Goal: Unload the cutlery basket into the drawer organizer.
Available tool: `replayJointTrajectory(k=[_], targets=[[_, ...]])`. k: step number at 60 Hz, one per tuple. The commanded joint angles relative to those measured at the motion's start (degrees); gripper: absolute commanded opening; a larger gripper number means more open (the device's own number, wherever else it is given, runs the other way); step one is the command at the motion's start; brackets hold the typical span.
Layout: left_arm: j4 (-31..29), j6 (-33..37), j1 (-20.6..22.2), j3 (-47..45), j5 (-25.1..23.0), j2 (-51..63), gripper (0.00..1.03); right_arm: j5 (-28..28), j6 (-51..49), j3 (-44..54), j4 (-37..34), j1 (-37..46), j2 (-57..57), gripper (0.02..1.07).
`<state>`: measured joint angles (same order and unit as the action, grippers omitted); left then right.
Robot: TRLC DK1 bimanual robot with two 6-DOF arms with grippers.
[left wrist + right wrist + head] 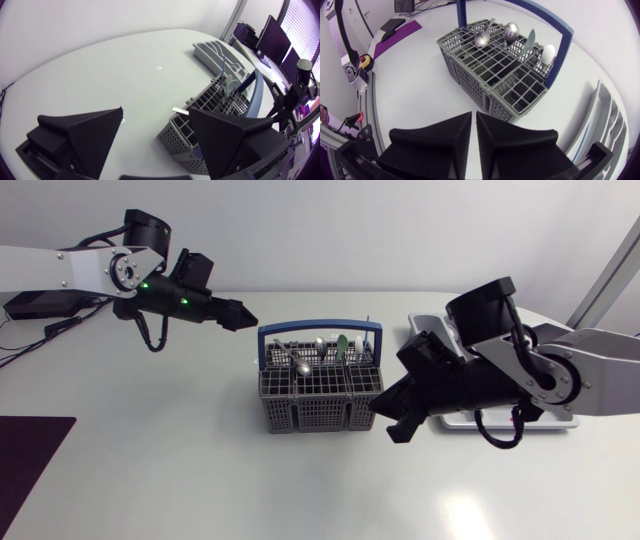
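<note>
A grey cutlery basket (320, 392) with a blue handle stands mid-table, holding metal spoons (301, 366), a green utensil (341, 346) and a white spoon (548, 52). The drawer organizer (462, 420) lies to its right, mostly hidden under my right arm. My left gripper (238, 314) hovers above and left of the basket, open and empty; in the left wrist view its wide-set fingers (85, 135) frame mostly bare table, the basket (215, 107) partly behind the right one. My right gripper (394, 423) sits low by the basket's right front corner, shut on nothing (474, 134), just short of the basket (495, 67).
A dark mat (28, 470) lies at the table's front left corner. The organizer's grey compartments (217, 52) show beyond the basket in the left wrist view, and its edge (609, 120) beside my right gripper.
</note>
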<state>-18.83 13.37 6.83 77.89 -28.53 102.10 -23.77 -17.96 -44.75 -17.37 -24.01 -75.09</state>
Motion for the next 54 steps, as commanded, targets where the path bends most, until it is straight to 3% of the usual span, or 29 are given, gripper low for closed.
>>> replayJointTrajectory(k=[1,12,21,54], targets=[[-3.06,2.81,-1.21,3.41,-2.58,1.34,0.73,0.39,1.17,1.42,1.37,-0.78,-1.20,0.16],[-7.71,5.71,-0.59,5.43,-5.48,3.10,0.39,0.65,1.61,1.42,2.25,-1.74,-2.08,0.16],[-11.67,8.17,0.90,7.02,-8.03,5.03,0.30,2.15,2.57,2.13,4.36,-2.80,-3.48,0.16],[-18.88,16.52,3.54,1.92,-11.02,3.54,0.29,6.54,2.14,0.89,8.58,2.48,-9.11,0.16]])
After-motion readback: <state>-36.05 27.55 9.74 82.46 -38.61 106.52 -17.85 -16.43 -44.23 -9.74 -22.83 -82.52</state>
